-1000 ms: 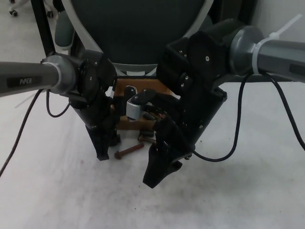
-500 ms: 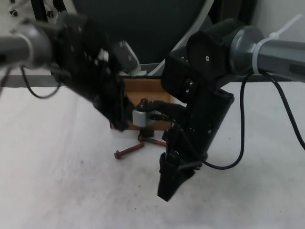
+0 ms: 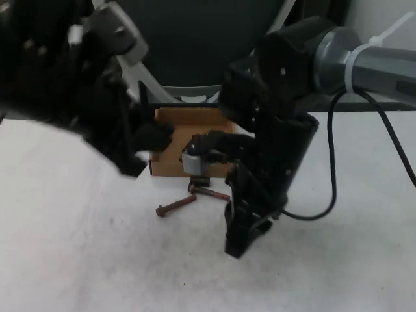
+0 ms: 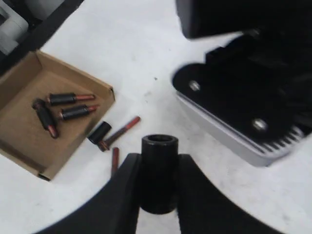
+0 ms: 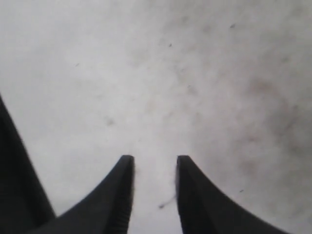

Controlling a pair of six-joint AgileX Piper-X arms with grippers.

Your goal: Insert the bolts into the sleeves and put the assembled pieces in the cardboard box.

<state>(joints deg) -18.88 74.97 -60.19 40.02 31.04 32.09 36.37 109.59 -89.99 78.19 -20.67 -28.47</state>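
My left gripper (image 4: 159, 159) is shut on a black sleeve (image 4: 159, 181), held upright high above the bench with its hollow end up. Below it lies the cardboard box (image 4: 29, 92) with three assembled pieces (image 4: 73, 111) inside. Just outside the box's corner lie a loose black sleeve (image 4: 99, 132) and two reddish bolts (image 4: 123, 129), (image 4: 115, 161). In the high view the box (image 3: 175, 118) sits at the back edge of the bench with the bolts (image 3: 175, 206), (image 3: 209, 193) in front of it. My right gripper (image 3: 242, 246) points down at the bench to the right of the bolts; it (image 5: 154, 165) is open, nothing between its fingers.
The right arm's bulky wrist (image 4: 243, 97) hangs close beside the held sleeve. The left arm (image 3: 84, 84) looms large at the upper left of the high view. A dark chair stands behind the bench. White bench surface (image 3: 97, 260) stretches in front.
My left arm has risen from the bench beside the bolt, up and to the left. My right gripper has shifted a little to the right.
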